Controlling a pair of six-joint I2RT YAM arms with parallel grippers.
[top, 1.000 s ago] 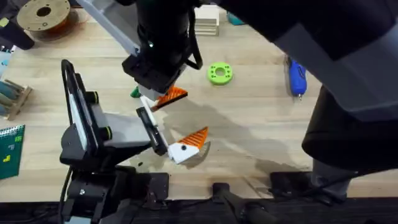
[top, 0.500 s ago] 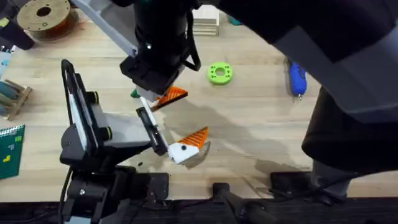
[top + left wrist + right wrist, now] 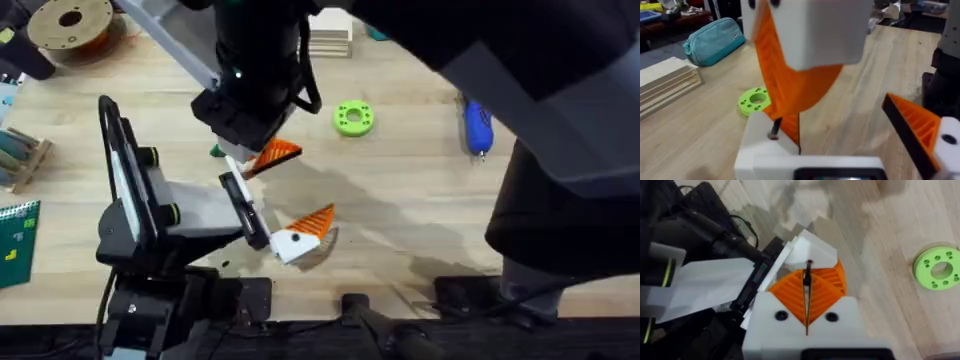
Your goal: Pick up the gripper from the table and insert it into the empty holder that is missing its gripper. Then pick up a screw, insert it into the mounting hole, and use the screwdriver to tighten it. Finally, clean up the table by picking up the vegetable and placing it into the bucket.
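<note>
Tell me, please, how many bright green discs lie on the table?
1. The green disc lies flat on the wood, between the dark arm near the table's middle and the blue screwdriver. Another could be hidden under the arms.

Work surface: light wooden table (image 3: 400, 215) with loose items resting on it.

A bright green round disc (image 3: 353, 118) with a centre hole lies near the middle; the blue screwdriver (image 3: 478, 125) lies well apart toward the right. A brown filament spool (image 3: 70, 25) sits at the far left corner, and stacked pale wooden plates (image 3: 333, 35) rest at the far edge. A teal zipped pouch (image 3: 715, 40) lies beyond the disc.
</note>
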